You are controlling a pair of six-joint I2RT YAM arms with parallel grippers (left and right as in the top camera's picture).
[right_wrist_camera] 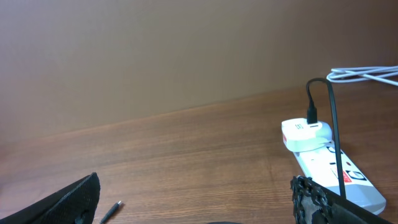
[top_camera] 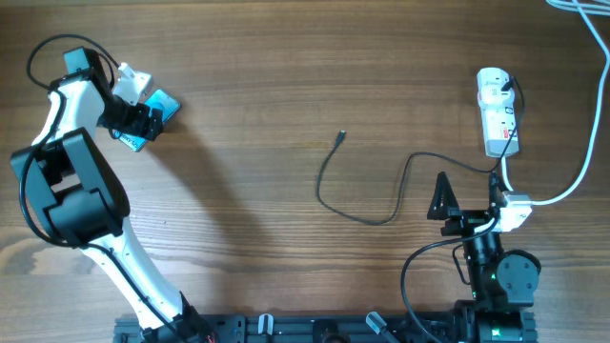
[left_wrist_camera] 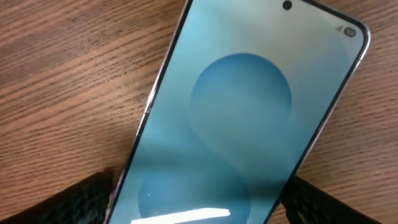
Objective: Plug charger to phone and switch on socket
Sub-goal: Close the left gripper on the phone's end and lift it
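The phone (left_wrist_camera: 249, 106), its screen cyan-blue, lies flat on the wooden table at the far left (top_camera: 164, 103). My left gripper (left_wrist_camera: 196, 208) straddles its middle, still open, one black finger (left_wrist_camera: 81, 202) at each long edge, close to the rim. The charger is a thin black cable (top_camera: 329, 195) curling across mid-table, its plug tip (top_camera: 341, 136) lying loose (right_wrist_camera: 111, 211). At the far right sits the white socket (top_camera: 498, 112), with a white adapter (right_wrist_camera: 305, 134) plugged in. My right gripper (top_camera: 467, 205) hovers open near the front right, nothing between its fingers (right_wrist_camera: 193, 204).
A thick white lead (top_camera: 581, 171) runs from the socket area off the top right corner. A small white camera block (top_camera: 516, 211) sits on the right wrist. Bare wood lies between the phone and the cable tip.
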